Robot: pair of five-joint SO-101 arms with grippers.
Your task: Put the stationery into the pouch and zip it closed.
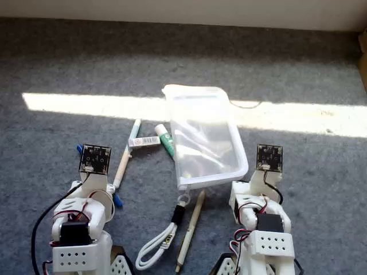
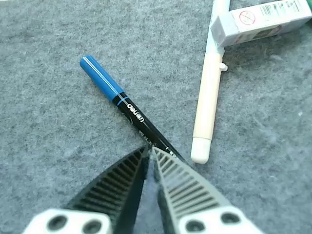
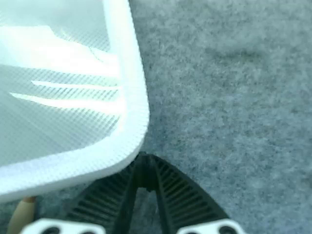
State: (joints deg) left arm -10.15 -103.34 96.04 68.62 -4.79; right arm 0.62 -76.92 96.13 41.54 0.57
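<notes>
Now: both grippers closed, stationery lying outside the pouch

We see the left gripper (image 2: 150,150) low over the grey carpet (image 1: 57,63) with its two jaws pressed together, holding nothing. Its tips sit right over the black barrel of a blue pen (image 2: 114,95), whose blue cap points away from the gripper. Just beside that pen lies a cream pen (image 2: 207,107), and a small eraser box (image 2: 263,19) touches it near its far end.

The right gripper (image 3: 145,160) is likewise closed and empty. Its tips are just at the rounded near corner of the pouch (image 3: 58,97), by the white border; we cannot tell whether they touch it.

From above, the clear pouch lies flat in the middle of the carpet, between the two arms and a little ahead of them. A green tube (image 1: 166,140) lies along its left edge, near the box. A second cream pen (image 1: 191,229) lies just off the pouch's near edge, beside a white strap (image 1: 153,246) that runs from the zip end. We cannot tell whether the zip is open.
</notes>
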